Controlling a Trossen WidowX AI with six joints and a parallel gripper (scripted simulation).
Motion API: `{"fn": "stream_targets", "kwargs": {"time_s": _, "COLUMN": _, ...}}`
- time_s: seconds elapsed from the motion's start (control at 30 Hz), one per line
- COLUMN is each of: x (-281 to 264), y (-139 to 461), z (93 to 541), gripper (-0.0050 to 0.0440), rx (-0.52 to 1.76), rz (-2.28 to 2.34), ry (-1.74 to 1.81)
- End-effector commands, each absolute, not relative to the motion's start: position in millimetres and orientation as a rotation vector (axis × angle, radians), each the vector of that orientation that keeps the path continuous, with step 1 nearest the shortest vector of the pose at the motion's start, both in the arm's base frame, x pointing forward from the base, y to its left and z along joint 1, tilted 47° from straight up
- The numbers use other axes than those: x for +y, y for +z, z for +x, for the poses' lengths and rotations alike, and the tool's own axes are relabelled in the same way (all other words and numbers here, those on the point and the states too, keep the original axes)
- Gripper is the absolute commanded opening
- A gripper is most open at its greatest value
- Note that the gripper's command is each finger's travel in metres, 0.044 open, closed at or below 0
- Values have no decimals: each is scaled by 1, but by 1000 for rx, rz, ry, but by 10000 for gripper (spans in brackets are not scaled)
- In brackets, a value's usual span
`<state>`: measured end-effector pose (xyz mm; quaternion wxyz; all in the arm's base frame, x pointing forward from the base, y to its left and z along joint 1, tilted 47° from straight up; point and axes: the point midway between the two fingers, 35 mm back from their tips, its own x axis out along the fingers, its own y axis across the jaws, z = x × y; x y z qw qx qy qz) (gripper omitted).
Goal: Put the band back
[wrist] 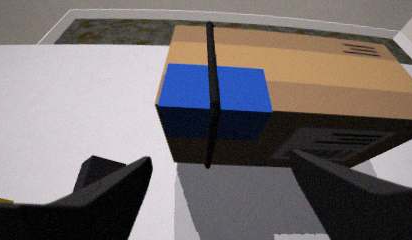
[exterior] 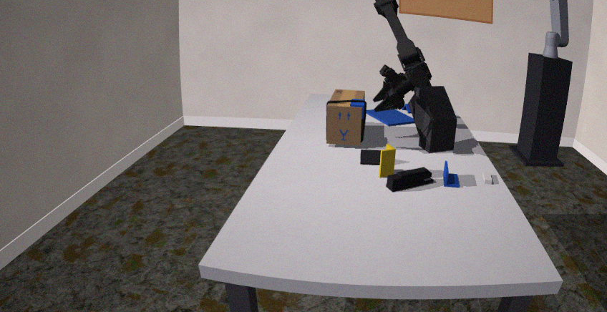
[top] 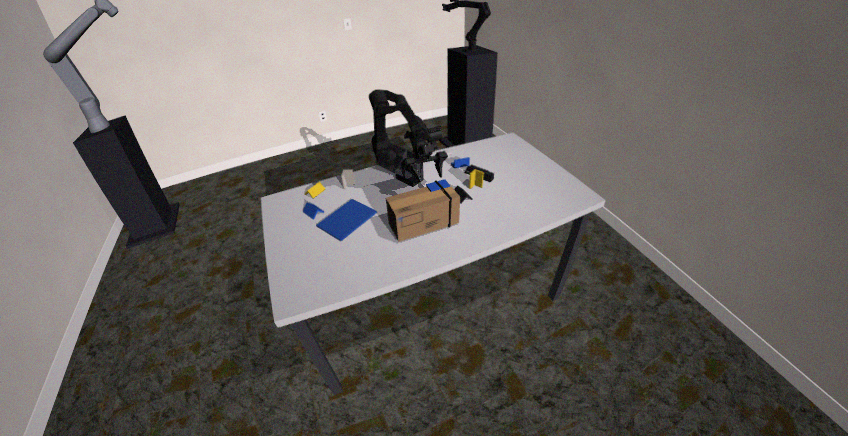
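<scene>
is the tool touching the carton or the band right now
Apart. The wrist view shows table between the open tool and the carton; its fingers sit short of the band.

The cardboard carton [wrist: 313,75] is showing a matt brown paper face, the blue corner guard [wrist: 188,92] and black band [wrist: 211,95] are looking like smooth matt plastic, and the table [wrist: 68,105] is appearing smooth, pale and matt.
</scene>
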<state>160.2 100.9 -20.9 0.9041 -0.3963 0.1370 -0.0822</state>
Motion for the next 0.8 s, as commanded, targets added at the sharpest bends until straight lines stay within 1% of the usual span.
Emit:
{"fn": "stream_targets", "kwargs": {"time_s": 0.0, "x": 94, "y": -25, "z": 162, "gripper": 440, "rx": 287, "rz": -837, "ry": -160}}
{"fn": "stream_targets", "kwargs": {"time_s": 0.77, "x": 83, "y": -30, "z": 169, "gripper": 440, "rx": 263, "rz": -830, "ry": -167}}
